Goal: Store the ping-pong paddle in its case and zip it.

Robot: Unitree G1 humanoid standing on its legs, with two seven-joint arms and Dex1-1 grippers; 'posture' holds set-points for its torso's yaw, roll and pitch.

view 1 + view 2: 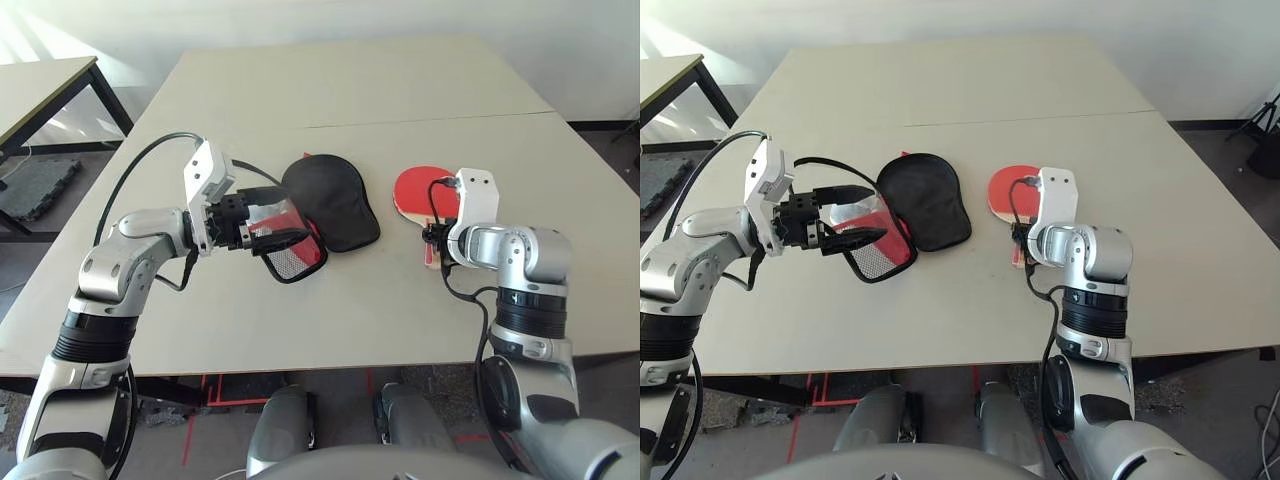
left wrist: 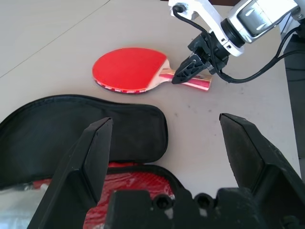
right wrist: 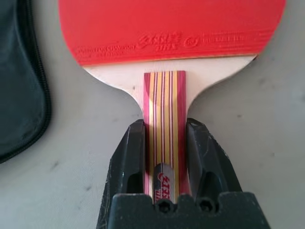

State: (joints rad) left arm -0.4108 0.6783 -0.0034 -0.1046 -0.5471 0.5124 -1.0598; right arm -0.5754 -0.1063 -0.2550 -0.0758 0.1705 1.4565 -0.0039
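Right gripper [image 3: 164, 157] clamped on ping-pong paddle [image 3: 167, 28] handle; left gripper [image 2: 164, 143] spread wide, empty, above opened case [image 1: 325, 205]

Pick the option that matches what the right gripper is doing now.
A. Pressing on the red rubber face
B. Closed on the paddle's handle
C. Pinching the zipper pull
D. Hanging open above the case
B: in the right wrist view the right gripper has a finger on each side of the striped handle of the ping-pong paddle, which lies on the table.
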